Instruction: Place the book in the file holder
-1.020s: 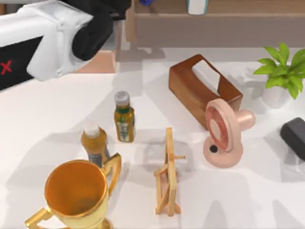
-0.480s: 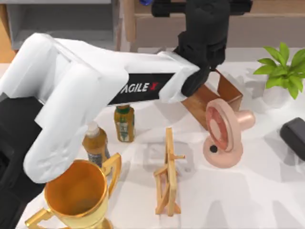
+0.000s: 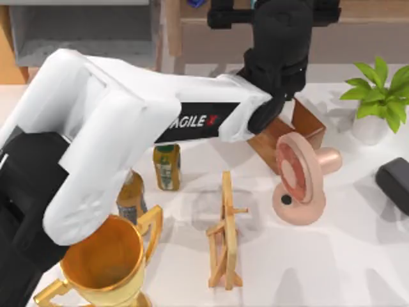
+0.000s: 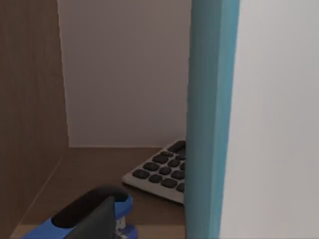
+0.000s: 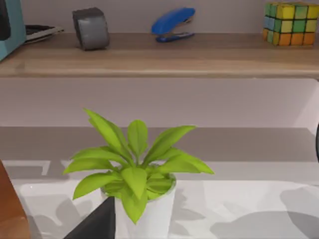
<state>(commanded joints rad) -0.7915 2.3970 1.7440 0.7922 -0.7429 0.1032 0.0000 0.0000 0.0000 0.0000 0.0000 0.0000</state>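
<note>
Book point(image 4: 212, 99) stands upright beside calculator point(image 4: 162, 169) on shelf point(image 4: 99, 169)

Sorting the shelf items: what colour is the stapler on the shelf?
Blue; the stapler shows best in the right wrist view, lying on the wooden shelf.

On the worktop point(image 3: 332, 268) stand two bottles, one green-labelled point(image 3: 167, 167) and one amber point(image 3: 131, 198), plus one gold trophy cup point(image 3: 102, 262), one slatted wooden rack point(image 3: 225, 231), one brown tissue box point(image 3: 305, 125), one pink fan point(image 3: 296, 176) and one potted plant point(image 3: 377, 99). The shelf point(image 5: 149, 55) carries one teal book point(image 4: 209, 119), one calculator point(image 4: 162, 172), one blue stapler point(image 5: 173, 22), one grey tape roll point(image 5: 90, 27) and one colour cube point(image 5: 291, 22).
</note>
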